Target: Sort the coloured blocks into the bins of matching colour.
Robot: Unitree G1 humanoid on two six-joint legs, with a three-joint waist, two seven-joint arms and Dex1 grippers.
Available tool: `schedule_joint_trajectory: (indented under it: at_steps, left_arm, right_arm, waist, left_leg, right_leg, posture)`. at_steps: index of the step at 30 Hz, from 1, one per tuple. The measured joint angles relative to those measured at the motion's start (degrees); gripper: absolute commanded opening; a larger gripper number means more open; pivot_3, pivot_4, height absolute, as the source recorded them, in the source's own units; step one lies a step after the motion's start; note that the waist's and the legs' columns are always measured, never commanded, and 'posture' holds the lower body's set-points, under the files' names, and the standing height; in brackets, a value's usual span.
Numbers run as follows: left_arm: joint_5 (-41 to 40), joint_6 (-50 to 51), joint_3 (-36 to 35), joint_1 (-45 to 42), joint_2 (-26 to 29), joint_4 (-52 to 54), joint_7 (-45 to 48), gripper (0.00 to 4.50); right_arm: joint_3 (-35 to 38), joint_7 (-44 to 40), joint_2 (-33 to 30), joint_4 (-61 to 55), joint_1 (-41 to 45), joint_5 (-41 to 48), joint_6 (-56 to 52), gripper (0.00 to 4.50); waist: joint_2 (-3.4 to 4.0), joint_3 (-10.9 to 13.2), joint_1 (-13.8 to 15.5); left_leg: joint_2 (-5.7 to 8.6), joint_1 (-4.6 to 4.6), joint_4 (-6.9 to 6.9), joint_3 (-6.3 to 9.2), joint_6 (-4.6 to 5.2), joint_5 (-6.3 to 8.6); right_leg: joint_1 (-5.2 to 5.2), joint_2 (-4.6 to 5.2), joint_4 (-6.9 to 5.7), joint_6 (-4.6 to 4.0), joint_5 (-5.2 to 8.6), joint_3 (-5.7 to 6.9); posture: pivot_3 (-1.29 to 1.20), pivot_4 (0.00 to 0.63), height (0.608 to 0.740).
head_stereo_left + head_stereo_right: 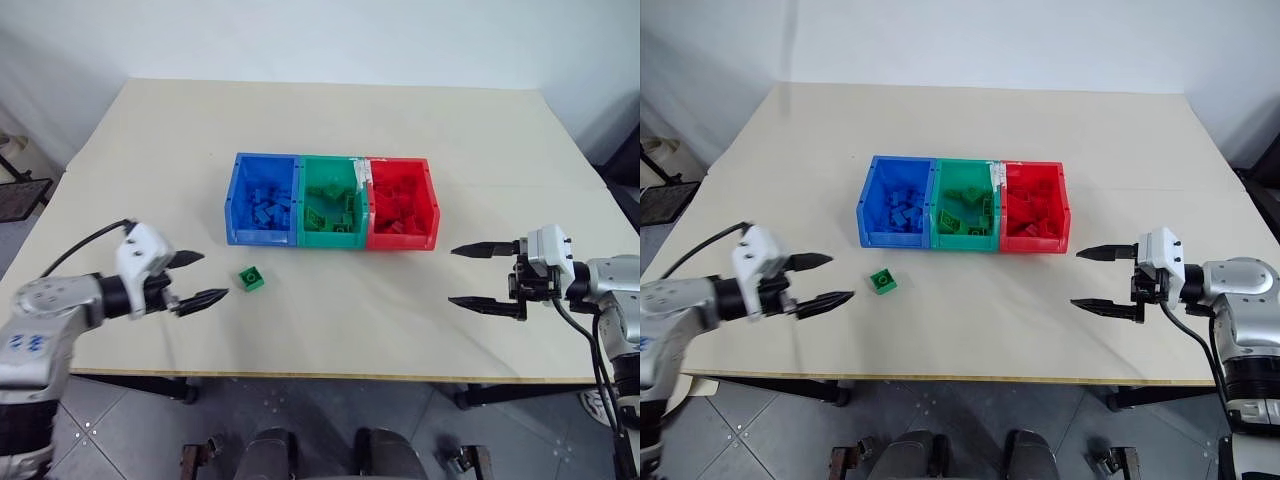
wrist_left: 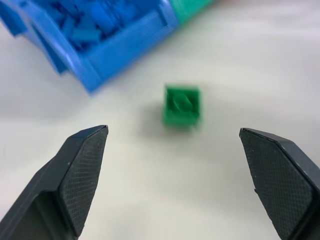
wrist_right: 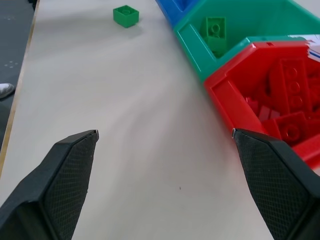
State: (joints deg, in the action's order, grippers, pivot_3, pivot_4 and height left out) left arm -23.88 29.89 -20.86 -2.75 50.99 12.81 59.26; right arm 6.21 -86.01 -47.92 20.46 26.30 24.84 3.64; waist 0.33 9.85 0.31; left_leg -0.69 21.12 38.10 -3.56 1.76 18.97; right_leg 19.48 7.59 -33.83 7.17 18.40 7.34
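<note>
The left gripper (image 1: 200, 278) is hovering low over the table (image 1: 400, 130), fingers spread wide, pointing at a green block (image 1: 251, 278) lying just before the blue bin (image 1: 262, 238). The right gripper (image 1: 481, 277) is aiming inward, jaws gaping, empty.

Silver-grey arms w/ white wrist blocks, black cables; left gripper (image 1: 196, 278) and right gripper (image 1: 471, 275): black pointed fingers, cross-hatched pads (image 2: 82, 180).

One loose block (image 1: 251, 278) lies on the table (image 1: 330, 130), just before the leftmost of three joined bins (image 1: 331, 201).
</note>
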Motion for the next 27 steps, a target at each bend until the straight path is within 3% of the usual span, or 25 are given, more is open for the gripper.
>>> schedule_joint_trajectory:
  at_steps: [2,6,13,18,25,27]
  left_arm:
    - [0.0,-2.2,-1.6,4.0,1.1,-0.6,2.6,4.48]
    - [0.0,-4.4,-1.5,4.0,0.9,-2.4,3.0,4.48]
    - [4.0,-6.3,9.2,-8.8,-6.4,-7.9,-3.7,4.48]
    - [7.9,-10.0,15.7,-12.7,-10.5,-15.8,-5.4,4.48]
    - [11.5,-15.9,19.4,-19.3,-14.8,-25.5,-7.5,4.48]
    - [12.8,-17.6,20.5,-20.9,-14.9,-27.7,-7.5,4.08]
  right_arm:
    - [-0.1,-0.1,0.1,0.5,0.6,-0.5,0.2,4.5]
    - [-1.1,-0.5,1.3,2.3,2.3,-1.1,0.7,4.5]
    - [-1.6,-0.9,2.2,4.0,4.5,-2.0,1.3,4.5]
    - [-1.7,-0.9,2.2,4.2,4.4,-2.1,1.2,4.5]
    - [-1.6,-0.8,2.1,3.2,3.6,-2.1,0.8,4.5]
    - [-1.4,-0.7,2.0,2.4,2.9,-2.1,0.7,4.5]
  waist:
    - [0.0,0.0,-0.1]
    - [0.01,0.0,-0.3]
    - [0.03,0.0,-0.3]
    - [0.02,0.0,-0.4]
    - [0.01,0.0,-0.1]
    - [0.0,0.0,0.0]
  left_leg:
    - [-0.02,-0.01,-0.05,0.04,-0.03,0.02]
    - [-0.03,-0.01,-0.04,0.03,-0.04,0.02]
    - [0.04,-0.04,-0.05,0.0,-0.03,0.02]
    - [0.02,-0.05,-0.04,-0.16,-0.01,0.01]
    - [0.04,-0.03,0.02,-0.16,0.01,-0.01]
    - [0.07,-0.05,0.02,-0.15,0.02,-0.01]
  right_leg:
    - [0.01,0.03,-0.02,-0.02,0.01,0.0]
    - [0.02,0.03,-0.04,-0.02,0.01,0.0]
    - [0.07,-0.16,-0.27,-0.01,0.0,0.11]
    - [0.14,-0.26,-0.28,0.0,0.0,0.33]
    - [0.13,-0.24,-0.29,0.02,-0.01,0.35]
    - [0.11,-0.21,-0.31,0.03,-0.02,0.36]
  posture:
    - [0.0,0.15,0.74]
    - [0.0,0.15,0.74]
    - [0.0,0.15,0.74]
    - [0.0,0.15,0.74]
    - [0.0,0.15,0.74]
    - [0.0,0.15,0.74]
